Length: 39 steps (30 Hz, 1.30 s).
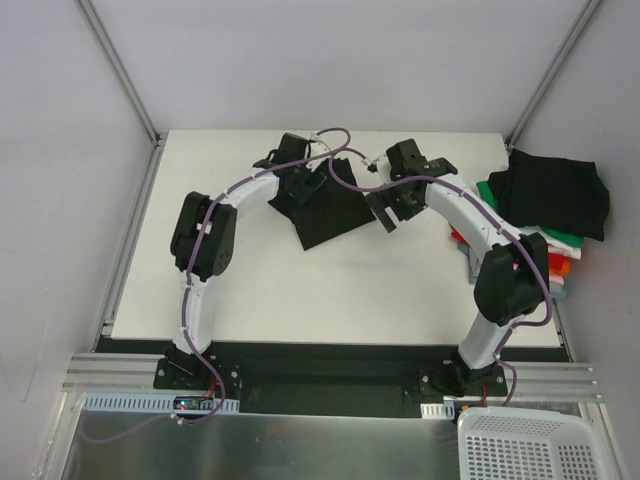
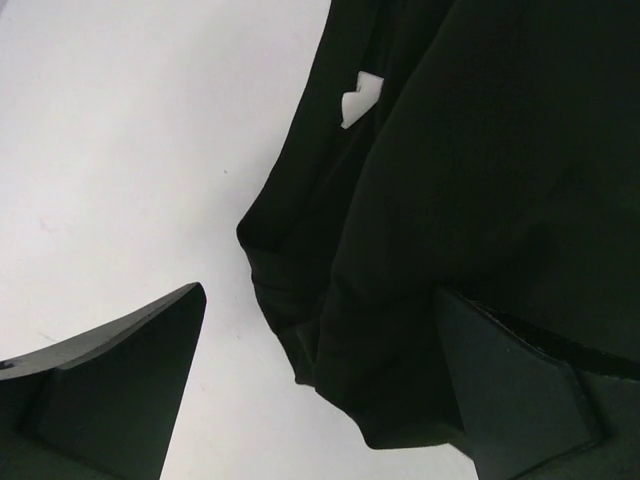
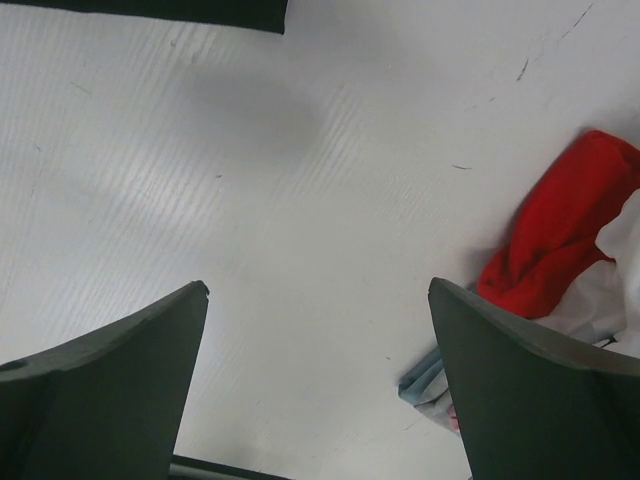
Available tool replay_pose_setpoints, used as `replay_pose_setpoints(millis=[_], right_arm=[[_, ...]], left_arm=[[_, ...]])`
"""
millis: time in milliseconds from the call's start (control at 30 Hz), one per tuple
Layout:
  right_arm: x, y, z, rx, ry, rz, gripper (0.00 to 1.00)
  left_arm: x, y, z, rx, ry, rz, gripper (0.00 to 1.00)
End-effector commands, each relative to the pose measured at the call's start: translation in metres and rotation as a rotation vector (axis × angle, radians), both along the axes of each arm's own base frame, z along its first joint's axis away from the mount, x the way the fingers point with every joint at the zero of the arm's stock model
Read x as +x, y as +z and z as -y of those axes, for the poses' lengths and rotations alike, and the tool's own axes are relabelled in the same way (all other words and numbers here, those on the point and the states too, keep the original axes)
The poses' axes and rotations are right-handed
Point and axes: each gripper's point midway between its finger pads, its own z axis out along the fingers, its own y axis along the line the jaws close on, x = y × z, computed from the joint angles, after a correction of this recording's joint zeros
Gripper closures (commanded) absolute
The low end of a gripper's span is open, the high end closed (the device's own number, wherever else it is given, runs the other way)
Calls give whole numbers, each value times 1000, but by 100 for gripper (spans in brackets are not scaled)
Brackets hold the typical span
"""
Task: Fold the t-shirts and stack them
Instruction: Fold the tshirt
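Toward the far edge of the table (image 1: 250, 290), the black tee (image 1: 330, 215) lies between both arms: left gripper (image 2: 320, 300), jaws spread, straddles its left edge; right gripper (image 3: 318, 288), also spread, hovers just beside it.

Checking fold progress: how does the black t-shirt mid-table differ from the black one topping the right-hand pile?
The middle black t-shirt lies alone on the table under the left gripper; the top black t-shirt rests on a coloured stack, no gripper over it. The middle one looks flatter, the top one bulkier. Both are black.
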Motion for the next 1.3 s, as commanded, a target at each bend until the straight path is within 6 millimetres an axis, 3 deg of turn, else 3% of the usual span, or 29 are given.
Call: replay_pose_setpoints(millis=[0,33,133,300,467,833,933,1067,1133,1167,1233,1267], right_arm=[[-15,27,-3,63,5,29,4],[-16,27,-2,62,3,28,4],[-17,30,-2,64,6,32,4],[-21,26,-5,78,17,12,4],[-24,13,0,48,16,-9,4],[-23,15,3,32,12,56,4],[-22,11,7,7,6,59,4],[-15,5,16,-43,-17,86,4],[-15,3,21,-63,-23,103,4],[-15,4,22,-65,-24,110,4],[-17,3,24,-73,-24,113,4],[-17,3,25,-74,-24,113,4]], left_arm=[[17,-10,-21,142,74,30,1],[18,-21,-25,174,78,18,1],[28,-28,-38,271,112,36,1],[29,-20,-36,247,116,50,1],[24,14,-27,180,118,93,1],[-19,95,4,62,33,192,1],[-23,108,17,19,-3,208,1],[-14,105,32,-3,-42,203,1],[-6,97,42,-7,-68,192,1],[-3,83,45,-3,-76,170,1],[6,85,51,-8,-79,183,1],[11,72,52,5,-80,168,1]])
